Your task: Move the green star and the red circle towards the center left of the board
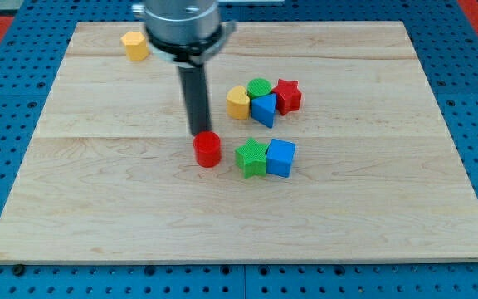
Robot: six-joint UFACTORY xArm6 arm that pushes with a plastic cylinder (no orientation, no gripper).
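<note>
blocks 8 | red 2: red circle (207, 149), red star (288, 95) | green 2: green star (251, 158), green circle (259, 86) | blue 2: blue cube (280, 158), blue triangle (265, 110) | yellow 2: yellow block (134, 46), yellow heart (238, 102)

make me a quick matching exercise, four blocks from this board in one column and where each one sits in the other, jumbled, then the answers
Column one:
1. red circle
2. green star
3. yellow block set apart from the rest
4. red star

Column two:
A. near the board's top left corner
B. right end of the upper cluster
C. just below my tip
D. touching the blue cube on its left

Pairs: 1-C, 2-D, 3-A, 4-B
</note>
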